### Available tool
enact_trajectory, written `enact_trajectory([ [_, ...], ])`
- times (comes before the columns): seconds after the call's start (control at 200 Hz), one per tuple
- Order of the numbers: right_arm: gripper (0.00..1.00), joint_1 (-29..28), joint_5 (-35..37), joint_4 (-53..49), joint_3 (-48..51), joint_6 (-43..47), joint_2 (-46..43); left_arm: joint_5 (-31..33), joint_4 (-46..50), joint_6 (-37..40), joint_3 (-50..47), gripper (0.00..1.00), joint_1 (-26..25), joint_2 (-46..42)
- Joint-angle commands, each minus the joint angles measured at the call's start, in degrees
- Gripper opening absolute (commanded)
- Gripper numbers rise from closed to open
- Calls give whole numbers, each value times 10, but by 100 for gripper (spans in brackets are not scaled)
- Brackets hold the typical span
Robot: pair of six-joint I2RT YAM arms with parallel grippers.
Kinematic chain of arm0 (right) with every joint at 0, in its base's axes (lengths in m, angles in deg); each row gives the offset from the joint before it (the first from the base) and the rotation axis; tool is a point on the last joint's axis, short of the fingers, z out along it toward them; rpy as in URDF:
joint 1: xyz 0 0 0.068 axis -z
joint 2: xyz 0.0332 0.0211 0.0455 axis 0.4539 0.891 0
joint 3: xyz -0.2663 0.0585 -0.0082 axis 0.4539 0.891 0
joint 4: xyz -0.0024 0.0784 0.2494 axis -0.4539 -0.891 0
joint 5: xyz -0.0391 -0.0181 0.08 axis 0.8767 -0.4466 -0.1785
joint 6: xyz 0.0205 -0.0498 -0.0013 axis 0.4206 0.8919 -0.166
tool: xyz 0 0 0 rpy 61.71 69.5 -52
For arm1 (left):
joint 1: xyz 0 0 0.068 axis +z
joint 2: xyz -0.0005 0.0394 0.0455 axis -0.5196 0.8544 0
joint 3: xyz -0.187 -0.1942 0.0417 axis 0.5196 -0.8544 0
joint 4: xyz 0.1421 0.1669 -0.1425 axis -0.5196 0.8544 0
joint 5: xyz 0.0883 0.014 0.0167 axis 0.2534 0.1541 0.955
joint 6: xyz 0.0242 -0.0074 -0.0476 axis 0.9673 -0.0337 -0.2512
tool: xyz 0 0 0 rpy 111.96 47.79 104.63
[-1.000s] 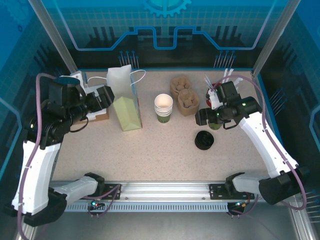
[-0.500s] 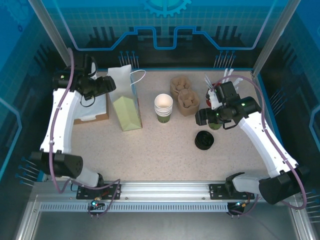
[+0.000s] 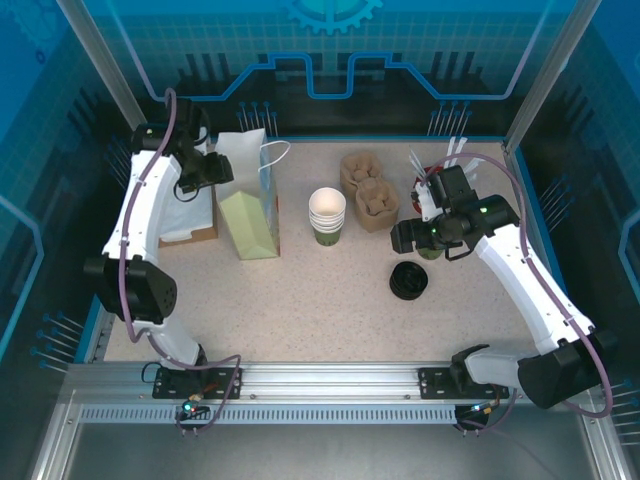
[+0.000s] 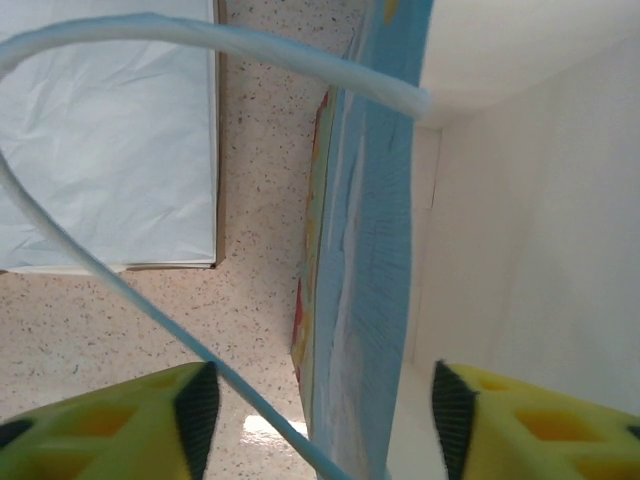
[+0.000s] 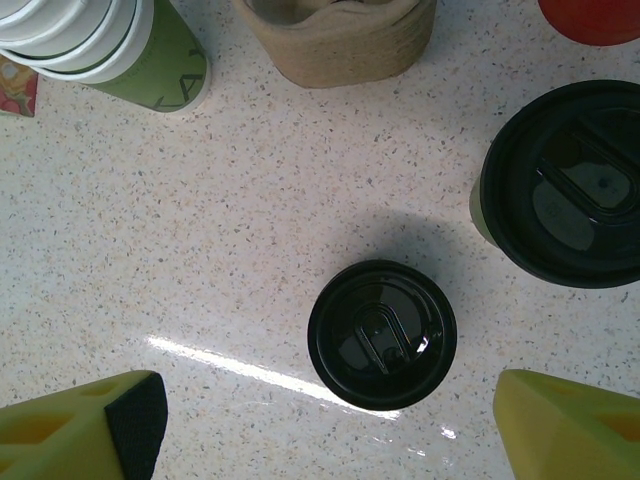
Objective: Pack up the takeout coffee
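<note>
Green coffee (image 5: 565, 185) stands unpacked at right, near the spread, empty right gripper (image 5: 325, 420); left gripper (image 4: 318, 405) straddles the bag (image 3: 250, 215) rim, not yet clenched.

Your left tool (image 4: 325, 405) straddles the paper bag (image 4: 360, 250) at its rim, jaws apart. One yellow finger (image 4: 110, 420) sits outside over the speckled counter (image 4: 260, 200), the other inside by the white wall. The pale cord handle (image 4: 250, 45) loops past a white sheet (image 4: 110, 140).
</note>
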Motion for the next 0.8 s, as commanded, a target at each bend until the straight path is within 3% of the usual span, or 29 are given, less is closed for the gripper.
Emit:
enact_trajectory([
  [0.0,87,-4,-3,3,5,0,6,-5,14,9,19,52,1,9],
  [0.295,87,-6,-2,-33,-45,19,46,1,19,13,21,13,-20,-16],
  [0.51,77,-19,4,-49,-122,28,124,7,24,-7,-15,4,-40,-75],
  [0.795,67,-43,31,-52,-266,47,261,-24,-7,-112,-155,2,-92,-213],
])
